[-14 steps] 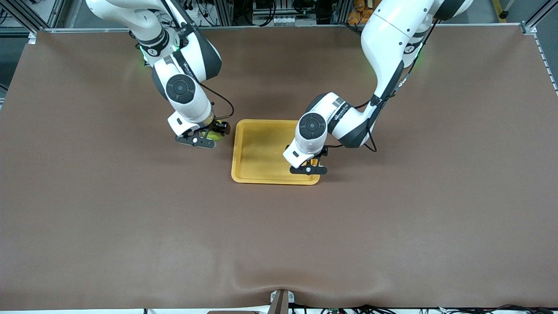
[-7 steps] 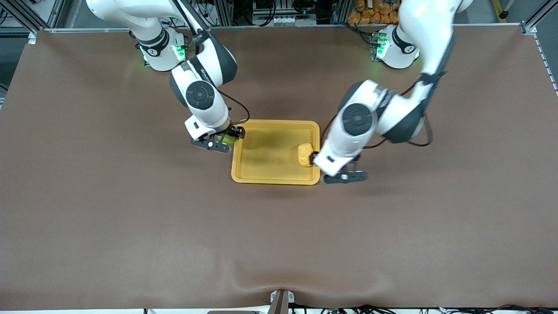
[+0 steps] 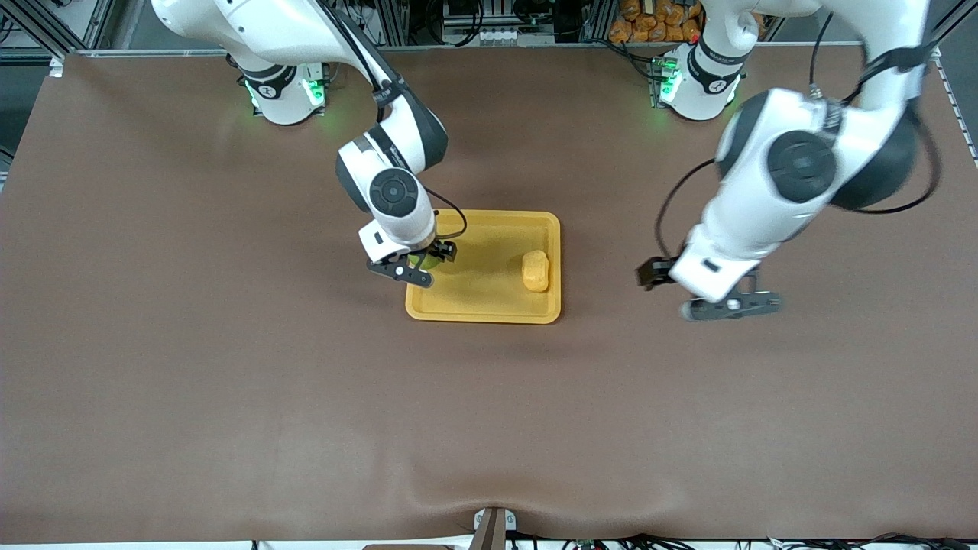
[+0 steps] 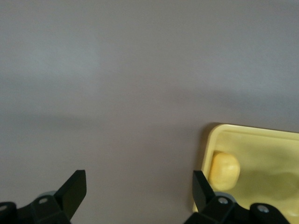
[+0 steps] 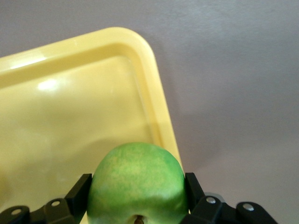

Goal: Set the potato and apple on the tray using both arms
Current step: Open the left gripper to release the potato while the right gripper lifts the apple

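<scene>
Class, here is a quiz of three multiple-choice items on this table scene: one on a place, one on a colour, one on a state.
1. Where is the small lumpy yellow-orange potato?
A. on the brown table
B. in the flat yellow-orange plastic tray
C. in the left gripper

2. What colour is the round apple?
A. red
B. green
C. purple

3. How is the right gripper?
A. shut on the apple
B. open, holding nothing
C. shut on the potato

Key: 1 B, it lies in the tray at the left arm's end. 2 B, the right wrist view shows green skin. 3 A, its fingers clamp the apple over the tray's edge.
</scene>
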